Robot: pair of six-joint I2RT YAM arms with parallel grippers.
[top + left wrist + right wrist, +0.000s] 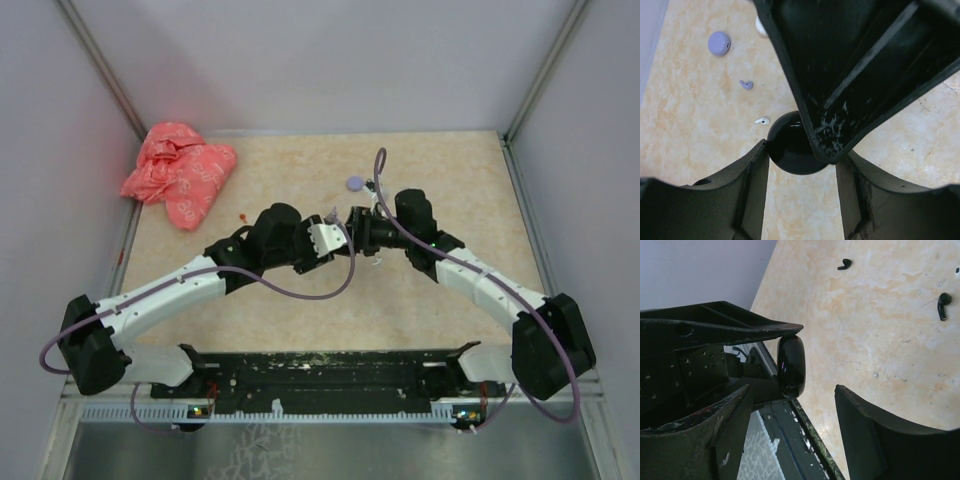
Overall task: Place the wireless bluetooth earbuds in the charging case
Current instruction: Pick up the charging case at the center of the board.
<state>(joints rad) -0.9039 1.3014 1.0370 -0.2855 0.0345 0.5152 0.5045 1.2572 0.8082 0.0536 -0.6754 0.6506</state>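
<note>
**Black charging case point(789, 150) pinched by the left gripper point(801, 150), right gripper point(792, 387) spread about it**

The two arms are brought tip to tip at mid-table. The black charging case, round and glossy, is clamped by its rim between the left gripper's fingers and is seen edge-on from the right wrist. The right gripper's jaws are spread, the case is framed between their tips, and a gap is seen on either side of it.

Just beyond the held case, a white earbud point(762, 120) is seen lying on the table point(450, 180). A lilac earbud point(746, 85) lies a little farther off, and past it a lilac round case point(719, 43). A white round case point(760, 26) is half hidden behind the right gripper's finger.

In the right wrist view two black earbuds point(844, 263) are seen on the table, well apart from one another.

A small orange-red piece point(243, 215), too small to be made out, lies near the left arm's wrist. At the far left corner a crumpled pink cloth is seen
</note>
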